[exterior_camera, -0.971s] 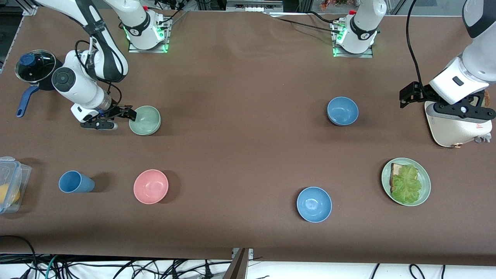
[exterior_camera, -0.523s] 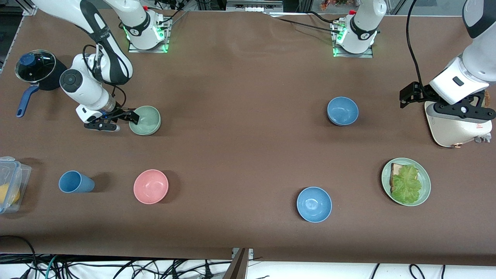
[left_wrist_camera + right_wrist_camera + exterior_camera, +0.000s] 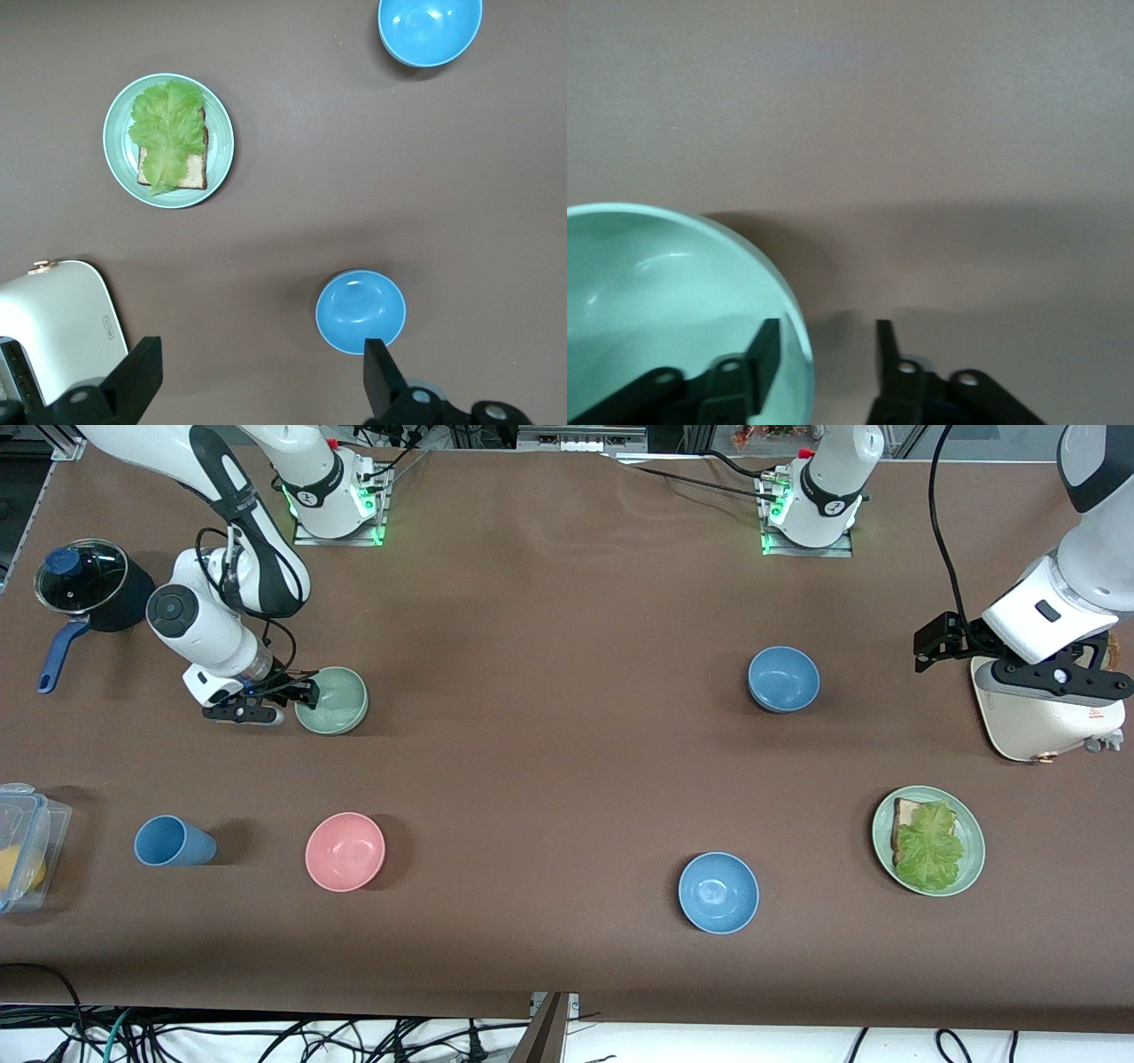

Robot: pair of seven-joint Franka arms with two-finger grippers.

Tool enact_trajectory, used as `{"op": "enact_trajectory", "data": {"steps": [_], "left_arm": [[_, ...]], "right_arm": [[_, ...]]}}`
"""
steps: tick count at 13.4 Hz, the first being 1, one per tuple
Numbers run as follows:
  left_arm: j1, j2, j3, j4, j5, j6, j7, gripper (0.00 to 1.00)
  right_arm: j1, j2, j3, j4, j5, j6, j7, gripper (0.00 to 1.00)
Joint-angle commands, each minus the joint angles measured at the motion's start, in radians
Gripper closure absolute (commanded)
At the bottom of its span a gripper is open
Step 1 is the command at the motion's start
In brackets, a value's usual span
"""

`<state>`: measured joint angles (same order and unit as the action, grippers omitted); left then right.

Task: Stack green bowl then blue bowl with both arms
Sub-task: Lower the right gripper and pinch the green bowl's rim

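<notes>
The pale green bowl [image 3: 333, 700] sits upright on the table near the right arm's base. My right gripper [image 3: 289, 698] is down at its rim on the side toward the pot. In the right wrist view the right gripper [image 3: 824, 341] straddles the green bowl's [image 3: 664, 292] rim, one finger inside and one outside, partly closed, with a gap still showing at the outer finger. The steel-blue bowl [image 3: 783, 678] stands toward the left arm's end and shows as the blue bowl [image 3: 361, 312] in the left wrist view. My left gripper [image 3: 1059, 677] hangs wide open and empty [image 3: 257, 381] over the toaster, waiting.
A brighter blue bowl [image 3: 718, 892], a pink bowl [image 3: 345, 851] and a blue cup [image 3: 173, 841] stand nearer the front camera. A green plate [image 3: 970, 868] carries bread and lettuce. A white toaster [image 3: 1036, 722], a lidded pot [image 3: 84, 580] and a plastic box [image 3: 27, 841] sit at the table's ends.
The right arm has slid toward the green bowl, bringing its fingers astride the rim, and the fingers have narrowed. The left arm has not moved.
</notes>
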<state>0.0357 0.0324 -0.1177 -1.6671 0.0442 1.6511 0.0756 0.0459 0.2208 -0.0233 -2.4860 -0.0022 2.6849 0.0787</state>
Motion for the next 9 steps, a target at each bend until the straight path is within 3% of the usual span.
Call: {"op": "enact_trajectory", "data": {"steps": [1, 4, 9], "left_arm": [[0.007, 0.001, -0.003, 0.010, 0.000, 0.003, 0.009, 0.00], [0.007, 0.001, -0.003, 0.010, 0.000, 0.003, 0.010, 0.00], [0.007, 0.001, -0.003, 0.009, 0.000, 0.003, 0.010, 0.00]], "right_arm": [[0.000, -0.032, 0.012, -0.016, 0.004, -0.016, 0.013, 0.85], [0.000, -0.032, 0.031, -0.016, 0.004, -0.017, 0.013, 1.00], [0.000, -0.083, 0.066, 0.013, 0.002, -0.051, 0.041, 1.00]]}}
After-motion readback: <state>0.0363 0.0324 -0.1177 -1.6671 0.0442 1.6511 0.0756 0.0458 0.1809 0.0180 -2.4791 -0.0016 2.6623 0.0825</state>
